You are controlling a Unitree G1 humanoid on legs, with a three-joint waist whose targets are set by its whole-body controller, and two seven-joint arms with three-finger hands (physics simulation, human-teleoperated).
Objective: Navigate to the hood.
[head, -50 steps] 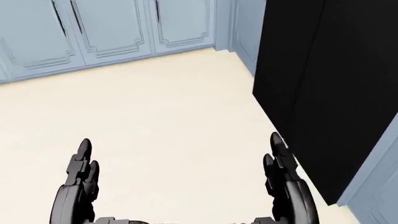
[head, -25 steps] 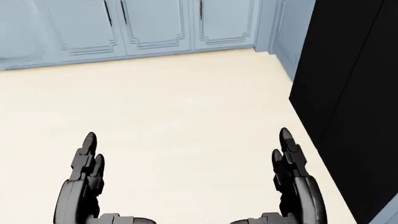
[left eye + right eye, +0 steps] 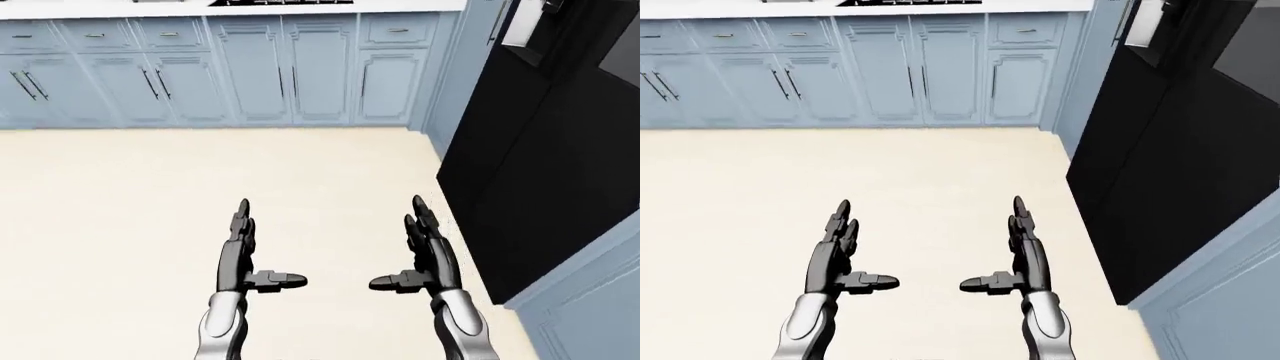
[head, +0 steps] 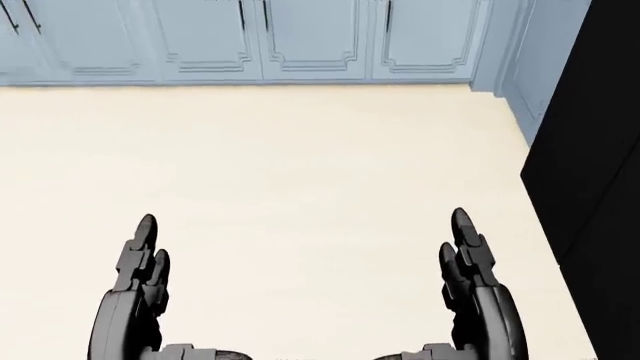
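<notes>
No hood shows in any view. A black cooktop strip (image 3: pixel 281 2) lies on the white counter at the top edge of the left-eye view, above pale blue cabinets (image 3: pixel 250 71). My left hand (image 3: pixel 258 251) and right hand (image 3: pixel 412 249) are held out low over the cream floor (image 3: pixel 130 195), fingers straight, thumbs pointing inward, both open and holding nothing. The same left hand (image 4: pixel 140 262) and right hand (image 4: pixel 470 259) sit at the bottom of the head view.
A tall black appliance (image 3: pixel 540 150) fills the right side, framed by blue panels (image 3: pixel 590 300), close to my right hand. A row of blue base cabinets with dark handles (image 3: pixel 790 82) runs across the top. Open cream floor lies between me and them.
The whole picture has shifted right: the camera turned left. The black appliance slid toward the right edge and the cabinet row now runs level across the top. Both hands keep their pose.
</notes>
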